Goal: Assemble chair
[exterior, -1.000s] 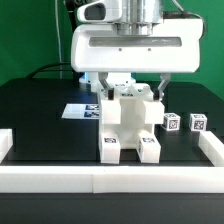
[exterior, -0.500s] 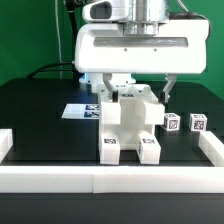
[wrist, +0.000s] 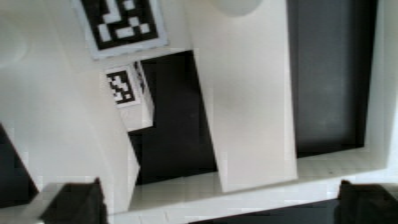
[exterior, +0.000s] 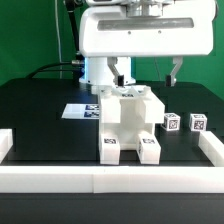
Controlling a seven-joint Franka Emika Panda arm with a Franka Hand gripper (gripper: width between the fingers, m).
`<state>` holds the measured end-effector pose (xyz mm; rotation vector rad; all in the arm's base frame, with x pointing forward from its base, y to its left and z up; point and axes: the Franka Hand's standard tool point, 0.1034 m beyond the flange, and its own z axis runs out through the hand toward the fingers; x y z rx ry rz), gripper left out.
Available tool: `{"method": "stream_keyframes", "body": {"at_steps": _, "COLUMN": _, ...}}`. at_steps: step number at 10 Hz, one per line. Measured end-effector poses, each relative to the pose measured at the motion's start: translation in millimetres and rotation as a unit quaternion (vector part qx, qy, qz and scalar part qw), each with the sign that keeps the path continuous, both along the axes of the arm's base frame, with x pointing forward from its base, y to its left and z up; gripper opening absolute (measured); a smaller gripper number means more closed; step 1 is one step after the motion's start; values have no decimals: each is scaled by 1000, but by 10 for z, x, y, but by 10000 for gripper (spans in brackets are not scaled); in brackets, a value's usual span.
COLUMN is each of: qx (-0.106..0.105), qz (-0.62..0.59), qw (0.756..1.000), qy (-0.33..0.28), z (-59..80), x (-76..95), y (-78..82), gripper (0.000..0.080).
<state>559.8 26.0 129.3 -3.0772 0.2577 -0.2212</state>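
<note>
1. The fingers (exterior: pixel 121 73) are seen hanging above the chair (exterior: pixel 130 120), spread wide apart and released; nothing is held between them.
2. A clear gap is seen between the fingertips and the top of the chair, so no contact is made.
3. The chair is laid on its back on the black tabletop (exterior: pixel 40 110), near the middle of the scene and close to the near wall (exterior: pixel 110 181).
4. Two chunky legs are turned toward the near side, and a black-and-white tag (exterior: pixel 111 144) is carried at the foot of each.
5. Two cubes (exterior: pixel 172 122) (exterior: pixel 197 124) are placed on the tabletop to the exterior view's right of the chair. They are set just beside each other and apart from the chair, and each is marked with a tag.
6. The marker board (exterior: pixel 80 110) is laid flat on the far side of the chair, toward the exterior view's left, and is partly hidden by the chair.
7. In the wrist view, white bars of the chair (wrist: pixel 240 110) are seen with dark gaps between them, and two tags are shown on the white faces.
8. In that same view the dark fingers (wrist: pixel 73 201) are seen at the two edges, well apart, with the chair between and beyond them.
</note>
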Motion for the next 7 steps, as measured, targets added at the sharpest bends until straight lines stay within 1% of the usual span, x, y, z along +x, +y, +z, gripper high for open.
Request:
{"method": "stream_keyframes", "body": {"at_steps": 1, "qx": 3, "qz": -4, "qw": 1000, "qy": -3, "z": 55, "x": -16, "y": 0, "gripper": 649}}
{"method": "stream_keyframes", "body": {"at_steps": 2, "qx": 9, "qz": -21, "qw": 1000, "qy": -6, "z": 116, "x": -89, "y": 6, "gripper": 649}}
{"method": "stream_keyframes", "body": {"at_steps": 3, "qx": 14, "qz": -35, "qw": 999, "qy": -6, "z": 128, "x": -192, "y": 24, "gripper": 649}}
{"method": "stream_keyframes", "body": {"at_steps": 5, "qx": 19, "qz": -55, "qw": 998, "qy": -5, "z": 81, "x": -397, "y": 167, "gripper": 649}}
{"method": "stream_keyframes", "body": {"at_steps": 6, "qx": 18, "qz": -52, "qw": 998, "qy": -4, "z": 48, "x": -440, "y": 183, "gripper": 649}}
{"method": "stream_keyframes", "body": {"at_steps": 7, "qx": 18, "qz": -53, "qw": 998, "qy": -4, "z": 55, "x": -428, "y": 167, "gripper": 649}}
